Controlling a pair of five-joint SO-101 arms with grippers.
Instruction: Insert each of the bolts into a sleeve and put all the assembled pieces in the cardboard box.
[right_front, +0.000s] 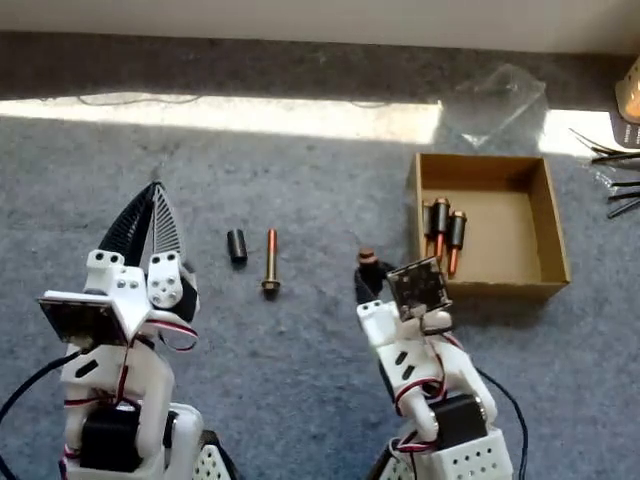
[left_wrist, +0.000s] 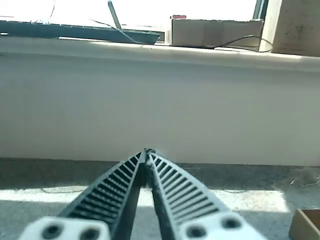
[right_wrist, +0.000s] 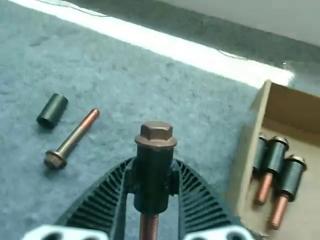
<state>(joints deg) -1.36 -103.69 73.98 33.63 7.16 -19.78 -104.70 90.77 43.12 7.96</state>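
Right tool clamps sleeved bolt lengthwise, head pointing outward.

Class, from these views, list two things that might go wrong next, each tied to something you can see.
1. The right end effector grips the assembled piece by its sleeve only; tipping it could let the bolt slide out.
2. The cardboard box has its near wall just beside the piece; a low carry might snag there.

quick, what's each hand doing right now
Left hand: closed, empty.
Right hand: closed on a sleeved bolt.
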